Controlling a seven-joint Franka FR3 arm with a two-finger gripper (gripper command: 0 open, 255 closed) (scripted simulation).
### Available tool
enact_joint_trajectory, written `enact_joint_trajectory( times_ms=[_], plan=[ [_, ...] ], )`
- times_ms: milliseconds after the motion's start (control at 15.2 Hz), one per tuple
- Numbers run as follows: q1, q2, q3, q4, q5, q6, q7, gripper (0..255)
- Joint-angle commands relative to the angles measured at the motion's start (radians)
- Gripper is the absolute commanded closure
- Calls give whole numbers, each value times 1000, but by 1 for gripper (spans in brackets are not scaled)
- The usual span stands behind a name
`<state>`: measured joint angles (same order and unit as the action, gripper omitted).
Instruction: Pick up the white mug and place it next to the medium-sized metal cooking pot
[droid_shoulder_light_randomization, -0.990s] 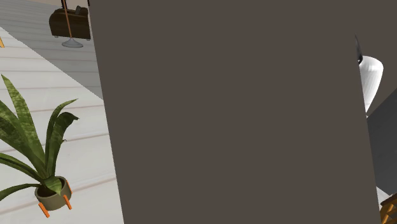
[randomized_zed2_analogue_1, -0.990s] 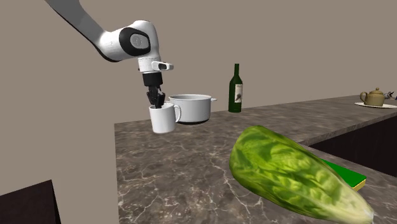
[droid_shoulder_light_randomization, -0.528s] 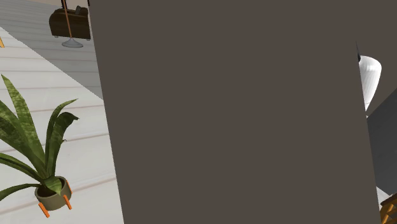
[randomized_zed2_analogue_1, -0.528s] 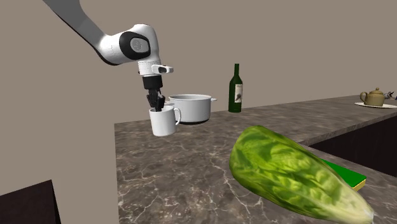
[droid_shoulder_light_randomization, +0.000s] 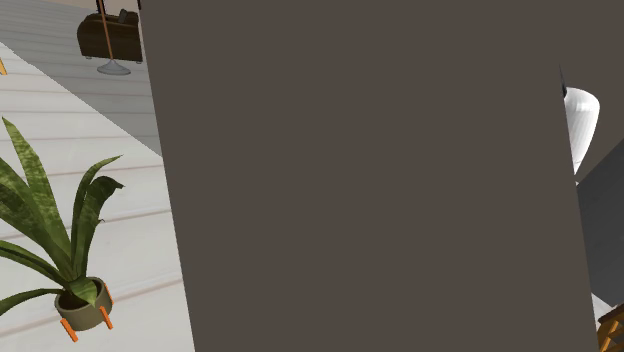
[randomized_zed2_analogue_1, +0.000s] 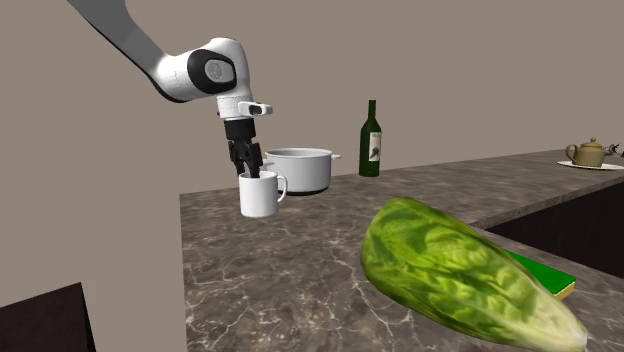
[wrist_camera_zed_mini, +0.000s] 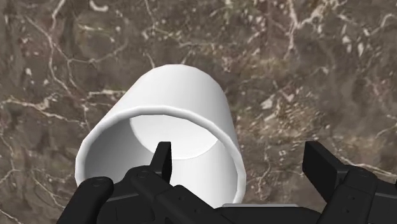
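Note:
The white mug (randomized_zed2_analogue_1: 261, 195) stands upright on the dark marble counter (randomized_zed2_analogue_1: 290, 265), just to the second exterior view's left of the metal pot (randomized_zed2_analogue_1: 299, 168) and a little nearer the camera. My black gripper (randomized_zed2_analogue_1: 249, 165) hangs over the mug's rim, open. In the wrist view one finger (wrist_camera_zed_mini: 162, 159) reaches inside the mug (wrist_camera_zed_mini: 172, 102) and the other finger (wrist_camera_zed_mini: 323, 167) stands well outside its wall, neither pressing on it. The gripper (wrist_camera_zed_mini: 245, 159) straddles the rim.
A dark wine bottle (randomized_zed2_analogue_1: 371, 140) stands to the right of the pot. A large lettuce (randomized_zed2_analogue_1: 460, 275) and a green flat thing (randomized_zed2_analogue_1: 543, 272) lie near the camera, a teapot (randomized_zed2_analogue_1: 588, 152) far right. A dark panel (droid_shoulder_light_randomization: 370, 180) blocks the shoulder view, beside a potted plant (droid_shoulder_light_randomization: 60, 230).
The mug came down from a slight tilt in the air to stand on the counter. The fingers have parted and let go of its rim.

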<state>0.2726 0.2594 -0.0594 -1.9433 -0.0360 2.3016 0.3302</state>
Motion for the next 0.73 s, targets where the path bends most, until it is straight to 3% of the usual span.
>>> enact_joint_trajectory(
  times_ms=[0, 198, 660],
  plan=[
    [1, -20, 0, 8, -1, -28, 0, 0],
    [4, -69, 1, 38, -3, -107, 2, 0],
    [4, -69, 1, 38, -3, -107, 2, 0]
  ],
)
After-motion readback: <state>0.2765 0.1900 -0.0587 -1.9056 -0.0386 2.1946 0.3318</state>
